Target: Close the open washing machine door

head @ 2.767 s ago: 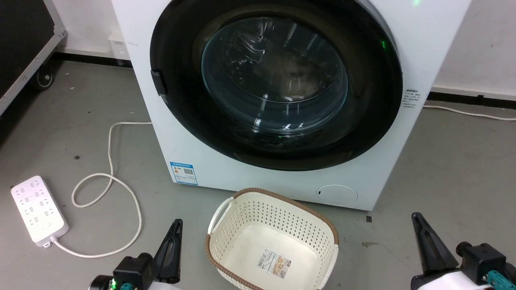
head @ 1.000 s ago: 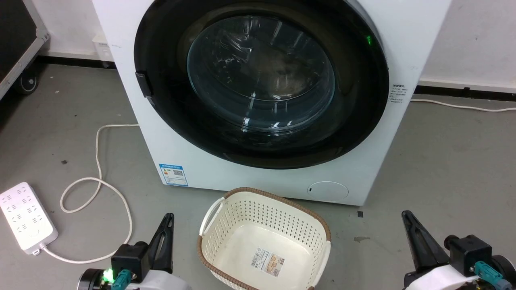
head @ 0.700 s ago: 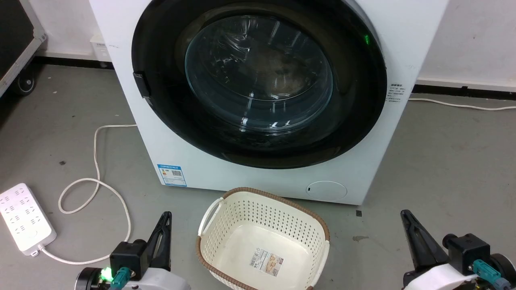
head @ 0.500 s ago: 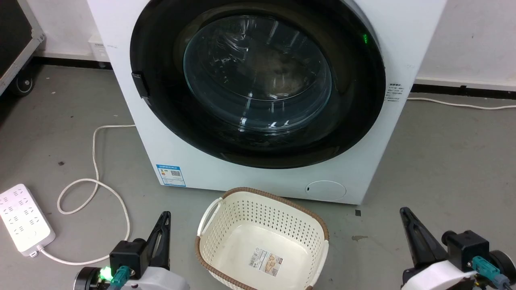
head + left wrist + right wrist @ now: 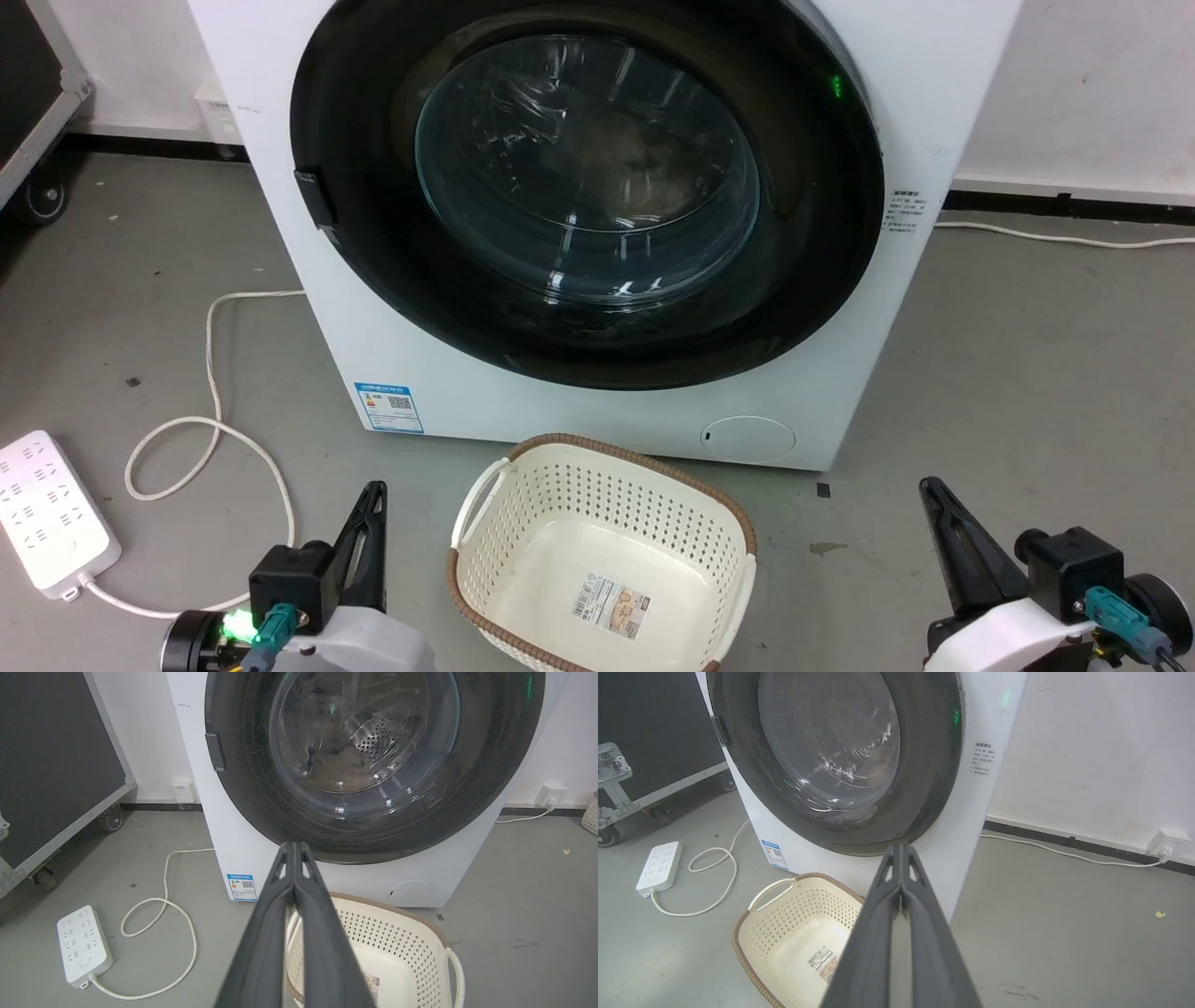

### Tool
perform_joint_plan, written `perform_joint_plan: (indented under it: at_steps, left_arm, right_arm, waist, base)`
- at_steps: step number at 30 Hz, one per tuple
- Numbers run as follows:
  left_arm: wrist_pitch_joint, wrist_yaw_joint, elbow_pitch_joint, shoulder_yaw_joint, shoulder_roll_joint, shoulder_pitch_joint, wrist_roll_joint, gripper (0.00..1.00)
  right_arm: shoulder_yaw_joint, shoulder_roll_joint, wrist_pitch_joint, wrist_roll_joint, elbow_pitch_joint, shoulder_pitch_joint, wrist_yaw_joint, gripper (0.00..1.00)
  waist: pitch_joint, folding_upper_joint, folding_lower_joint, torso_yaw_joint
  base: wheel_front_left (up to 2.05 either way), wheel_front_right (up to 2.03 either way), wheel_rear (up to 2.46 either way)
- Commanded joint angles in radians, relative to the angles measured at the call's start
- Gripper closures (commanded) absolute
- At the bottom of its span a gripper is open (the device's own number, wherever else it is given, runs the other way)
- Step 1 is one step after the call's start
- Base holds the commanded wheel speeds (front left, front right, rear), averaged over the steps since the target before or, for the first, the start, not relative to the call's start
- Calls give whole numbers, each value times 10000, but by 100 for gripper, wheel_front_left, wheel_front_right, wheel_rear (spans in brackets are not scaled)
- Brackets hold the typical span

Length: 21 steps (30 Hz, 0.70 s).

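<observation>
**Door lies against the washer; basket bars the way for a final push**

The washing machine door sits flat against the front of the washing machine, its glass bowl turned into the drum and no gap showing round the black rim. Whether the catch on its left edge has clicked home cannot be told. If it has not, the door could swing out again. A firming push with narrow fingertips on the curved glass would likely skid off, so the black rim is the safer spot.

The left gripper and right gripper hang low and well back from the machine, each with its two fingers pressed together on nothing, as both wrist views show.

An empty cream basket stands on the floor just before the washer, between the two arms and under the door's lower edge. Any roll forward would shove it into the machine. To the robot's left, a white power strip and its looped cable lie where a wheel could catch them, and a black case on castors stands beyond.
</observation>
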Motion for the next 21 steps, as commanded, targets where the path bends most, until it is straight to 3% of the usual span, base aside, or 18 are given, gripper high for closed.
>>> perform_joint_plan:
  at_steps: [1,21]
  left_arm:
    - [64,70,-76,31,-8,-131,88,100]
    - [453,208,-266,155,-19,-209,290,100]
  right_arm:
    - [29,59,54,-95,-85,-161,-6,100]
    - [121,74,324,-202,-186,-256,-7,100]
  waist:
    - [2,0,1,-12]
    - [26,0,0,-141]
  base:
    - [0,0,0]
    - [0,0,0]
